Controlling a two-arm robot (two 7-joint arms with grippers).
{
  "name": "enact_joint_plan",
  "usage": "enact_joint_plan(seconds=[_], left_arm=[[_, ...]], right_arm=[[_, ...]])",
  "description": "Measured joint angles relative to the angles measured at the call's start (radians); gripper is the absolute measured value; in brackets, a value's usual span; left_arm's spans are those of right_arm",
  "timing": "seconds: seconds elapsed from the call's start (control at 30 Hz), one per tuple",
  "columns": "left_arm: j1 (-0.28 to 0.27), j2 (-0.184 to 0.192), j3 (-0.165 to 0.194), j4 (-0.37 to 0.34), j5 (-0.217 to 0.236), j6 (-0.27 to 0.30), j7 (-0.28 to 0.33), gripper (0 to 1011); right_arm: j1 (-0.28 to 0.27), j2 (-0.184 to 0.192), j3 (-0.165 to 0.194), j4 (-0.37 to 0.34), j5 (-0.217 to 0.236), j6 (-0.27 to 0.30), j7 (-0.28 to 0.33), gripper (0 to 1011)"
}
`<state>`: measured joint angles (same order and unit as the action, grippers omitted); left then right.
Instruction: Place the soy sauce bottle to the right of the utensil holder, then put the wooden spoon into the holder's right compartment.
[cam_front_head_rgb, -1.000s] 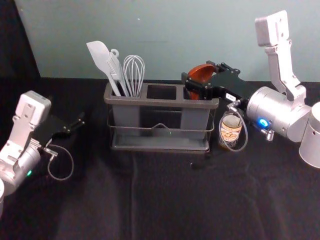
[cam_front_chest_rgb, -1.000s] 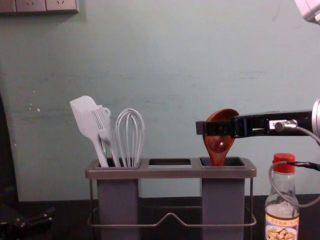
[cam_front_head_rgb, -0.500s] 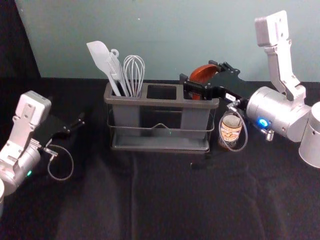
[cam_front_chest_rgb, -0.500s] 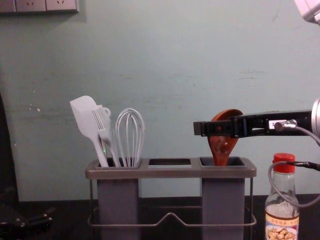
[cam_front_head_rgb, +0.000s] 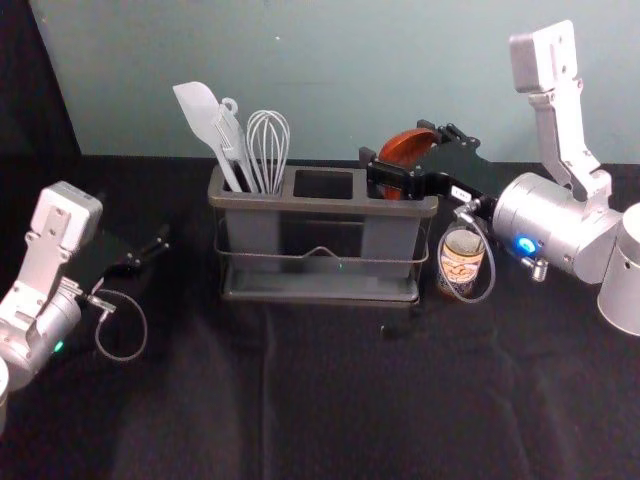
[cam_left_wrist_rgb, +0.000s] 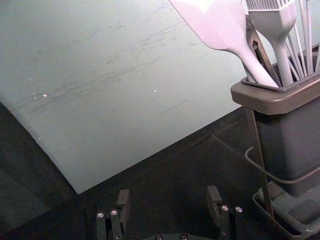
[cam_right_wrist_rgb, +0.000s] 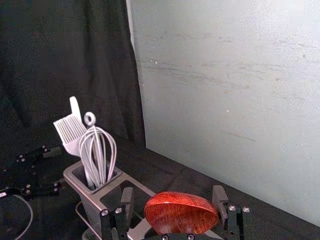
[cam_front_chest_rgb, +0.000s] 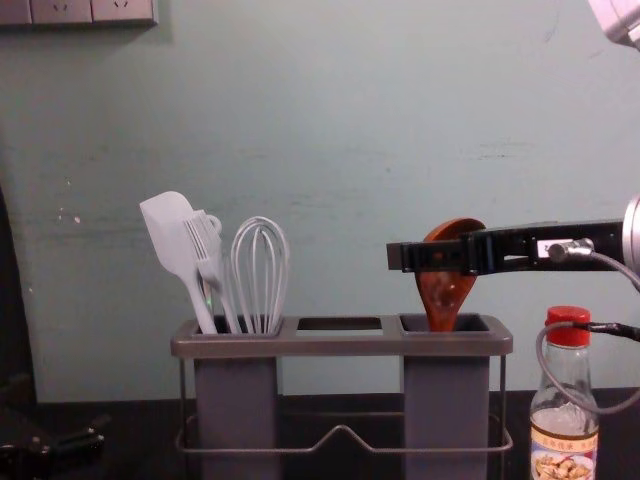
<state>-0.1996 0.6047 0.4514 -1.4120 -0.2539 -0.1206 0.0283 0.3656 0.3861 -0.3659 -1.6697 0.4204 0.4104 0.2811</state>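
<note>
My right gripper (cam_front_head_rgb: 396, 143) stands open above the right compartment of the utensil holder (cam_front_head_rgb: 300, 203), its fingers on either side of the wooden spoon's bowl (cam_front_head_rgb: 408, 147). In the chest view the spoon (cam_front_chest_rgb: 443, 296) stands in that compartment, bowl up and leaning right, its lower part hidden. From the right wrist view, the spoon bowl (cam_right_wrist_rgb: 181, 212) lies between the parted fingertips of the right gripper (cam_right_wrist_rgb: 174, 197), nearer one of them. The soy sauce bottle (cam_front_chest_rgb: 567, 420) is upright just right of the holder. My left gripper (cam_front_head_rgb: 155, 250) is parked left of the holder; the left gripper (cam_left_wrist_rgb: 169, 194) is open and empty.
A white spatula (cam_front_head_rgb: 198, 105), a brush and a whisk (cam_front_head_rgb: 268, 140) stand in the holder's left compartment. The right arm's looped cable (cam_front_head_rgb: 492, 265) hangs in front of the bottle. Behind the holder rises a pale wall (cam_front_chest_rgb: 330, 130).
Since a second ago the right gripper's fingers have spread from the spoon, and the spoon has tipped slightly right in the chest view. The left arm has not moved.
</note>
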Motion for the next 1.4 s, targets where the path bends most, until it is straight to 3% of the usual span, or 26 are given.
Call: enact_joint_plan(seconds=[0.33, 0.8, 1.17, 1.4], left_arm=[[0.000, 0.000, 0.000, 0.000, 0.000, 0.000, 0.000, 1005], [0.000, 0.000, 0.000, 0.000, 0.000, 0.000, 0.000, 1005], [0.000, 0.000, 0.000, 0.000, 0.000, 0.000, 0.000, 1005], [0.000, 0.000, 0.000, 0.000, 0.000, 0.000, 0.000, 1005]], right_arm=[[-0.016, 0.003, 0.013, -0.027, -0.002, -0.013, -0.015, 1003], [-0.078, 0.017, 0.057, -0.138, -0.009, -0.038, -0.043, 1003], [-0.189, 0.038, 0.112, -0.280, -0.006, -0.038, -0.091, 1002], [-0.332, 0.037, 0.173, -0.379, -0.047, -0.099, -0.153, 1003]])
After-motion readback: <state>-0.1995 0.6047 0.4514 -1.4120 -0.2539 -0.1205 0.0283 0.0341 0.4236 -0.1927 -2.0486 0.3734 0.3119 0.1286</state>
